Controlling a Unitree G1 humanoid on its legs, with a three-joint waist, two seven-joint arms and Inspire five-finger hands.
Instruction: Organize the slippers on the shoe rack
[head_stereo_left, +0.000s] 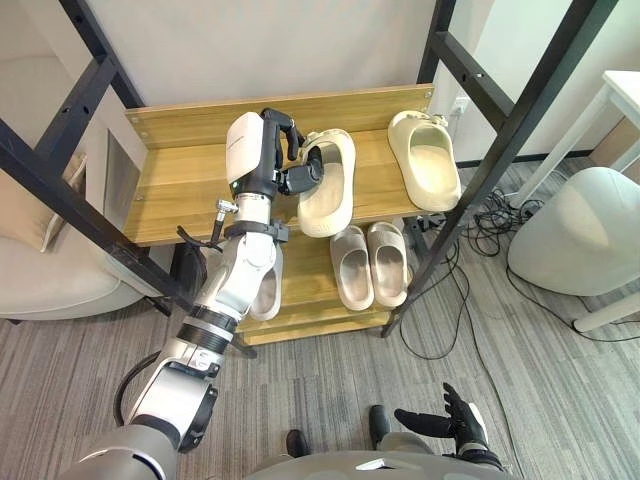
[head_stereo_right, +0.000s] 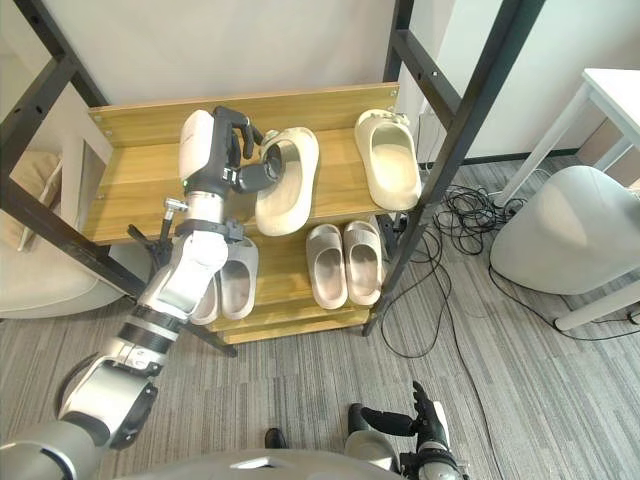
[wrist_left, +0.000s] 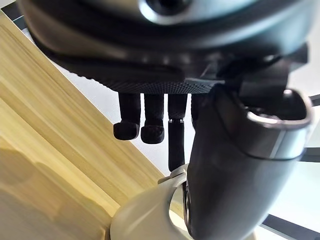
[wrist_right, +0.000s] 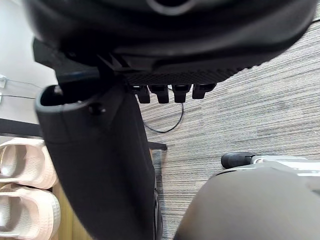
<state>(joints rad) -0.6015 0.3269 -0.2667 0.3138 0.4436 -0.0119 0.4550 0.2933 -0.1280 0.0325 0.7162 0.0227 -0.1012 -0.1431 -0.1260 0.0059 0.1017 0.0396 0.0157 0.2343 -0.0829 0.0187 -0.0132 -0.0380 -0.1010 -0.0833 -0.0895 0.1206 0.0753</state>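
On the upper wooden shelf, the left hand pinches the cream foam slipper at its far-left rim; the slipper's long axis runs near-to-far.

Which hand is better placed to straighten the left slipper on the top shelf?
Left. The left hand grips that slipper beside its mate; the right hand hangs low over the carpet.

Head eyes share the shoe rack from above; wrist cameras look from very close.
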